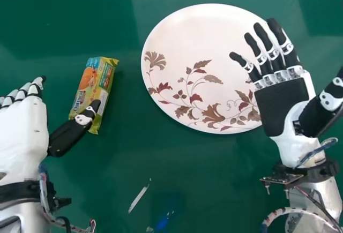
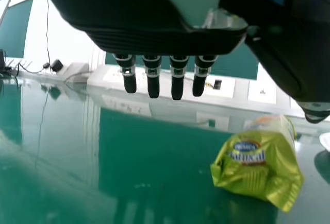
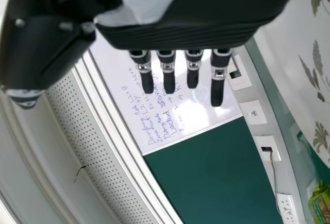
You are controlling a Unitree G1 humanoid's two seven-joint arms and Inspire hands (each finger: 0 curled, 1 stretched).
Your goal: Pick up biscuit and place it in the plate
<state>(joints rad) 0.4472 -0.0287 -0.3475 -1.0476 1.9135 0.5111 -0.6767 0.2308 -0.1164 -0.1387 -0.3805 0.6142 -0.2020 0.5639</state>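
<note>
The left hand has its fingers straight and open, the thumb at the biscuit packet. This printed packet lies on the green counter, left of the floral plate. The right hand, also open, is at the plate's right side. Behind, one whiteboard is handwritten.

1. Left hand: at the frame edge, above the tabletop; fingers straight, ending near the frame's center.
2. Thumb: spread away from the fingers, near a frame corner.
3. Biscuit packet: yellow-green wrapper, crimped end toward the camera; lies on the glossy green tabletop, apart from the thumb.
4. Background: white wall trunking; black cable, hanging.
</note>
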